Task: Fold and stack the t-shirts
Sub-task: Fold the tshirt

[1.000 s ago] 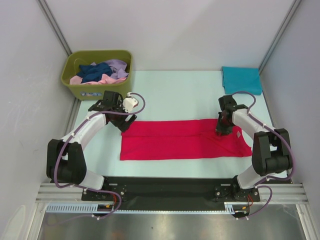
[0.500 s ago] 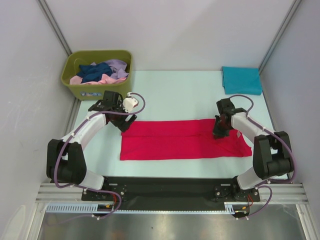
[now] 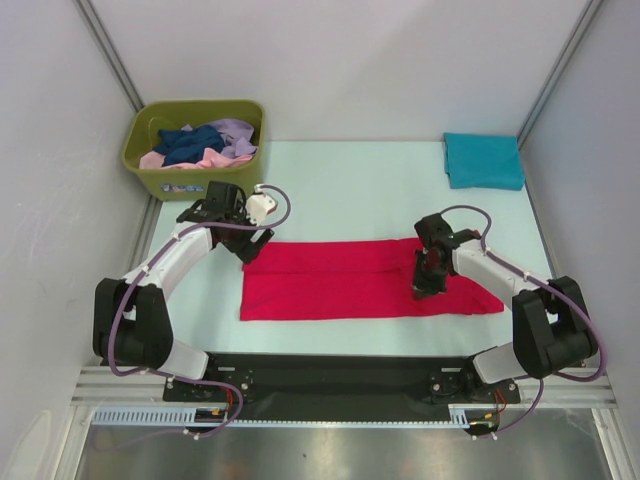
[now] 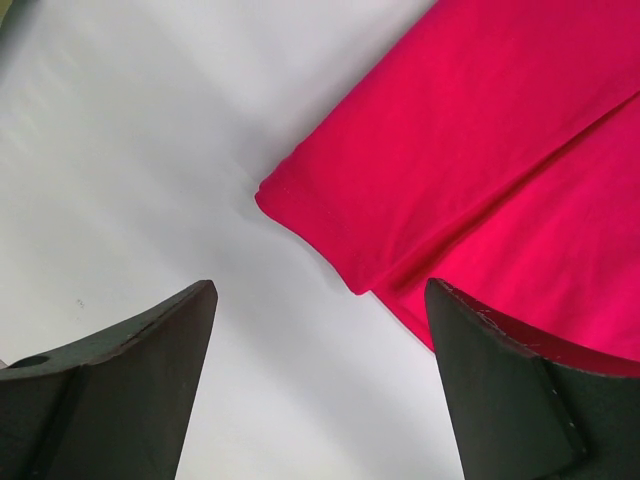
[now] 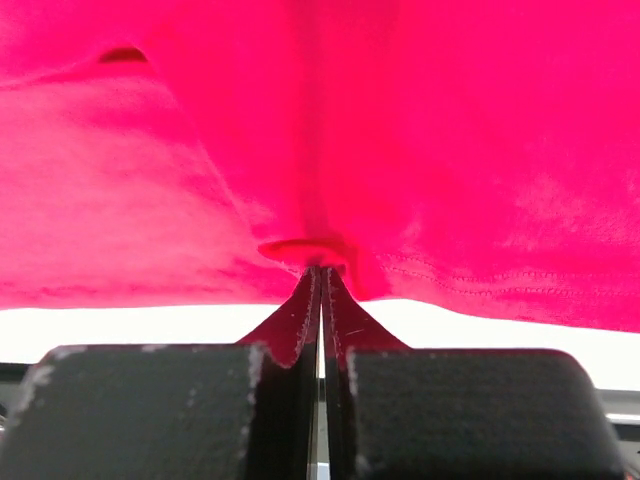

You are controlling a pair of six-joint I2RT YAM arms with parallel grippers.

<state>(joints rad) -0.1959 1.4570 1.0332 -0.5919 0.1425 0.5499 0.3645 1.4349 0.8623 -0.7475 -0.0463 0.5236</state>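
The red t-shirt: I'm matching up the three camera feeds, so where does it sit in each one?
Top external: the red t-shirt is a long folded band across the near table, between the arms.
Left wrist: its folded corner fills the upper right, above the open left claw.
Right wrist: it fills the top, pinched by the right claw.
Shared landmark: the pale table under it.
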